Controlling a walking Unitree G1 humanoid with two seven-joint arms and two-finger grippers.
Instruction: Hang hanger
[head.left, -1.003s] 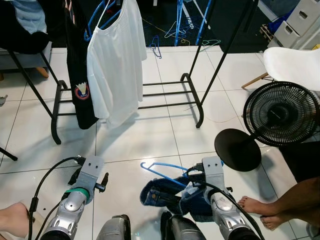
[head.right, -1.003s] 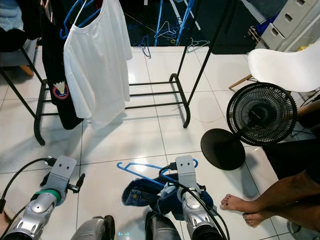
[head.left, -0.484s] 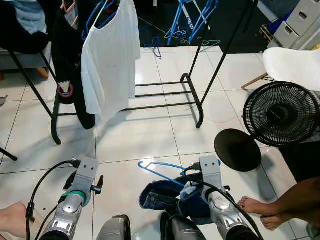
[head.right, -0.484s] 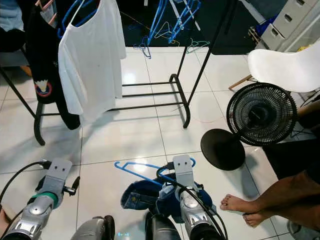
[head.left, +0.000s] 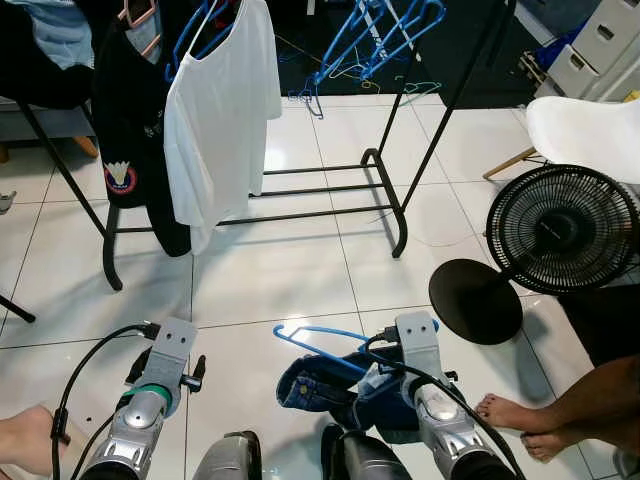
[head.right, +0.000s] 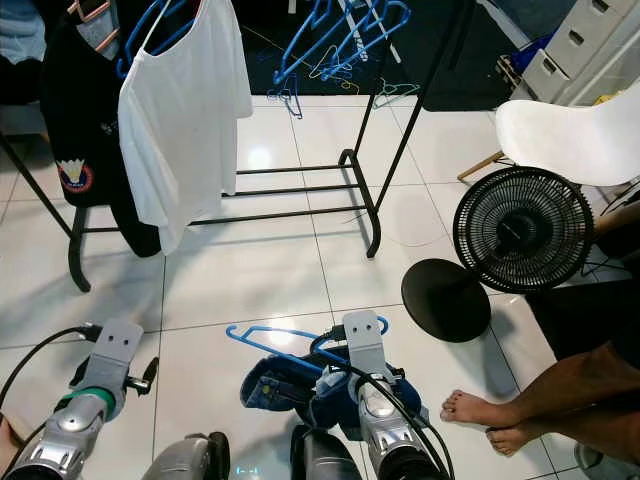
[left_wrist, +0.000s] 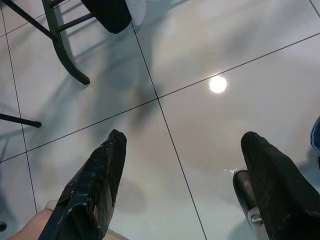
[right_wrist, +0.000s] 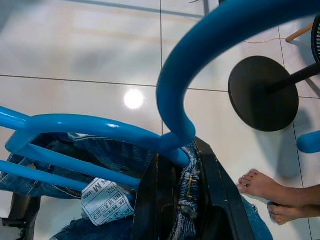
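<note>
While our right gripper (right_wrist: 177, 172) pinches the blue hanger (head.left: 320, 338) with jeans (head.left: 325, 382) low over the floor, short of the rack (head.left: 400, 215), and our left gripper (left_wrist: 182, 165) gapes wide, we risk the denim slipping off.

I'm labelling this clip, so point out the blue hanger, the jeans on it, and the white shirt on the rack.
blue hanger (right_wrist: 185, 65), right wrist view, on its curved hook.
jeans (head.left: 310, 380), left eye view, on the folded denim.
white shirt (head.left: 220, 120), left eye view, on its front panel.
</note>
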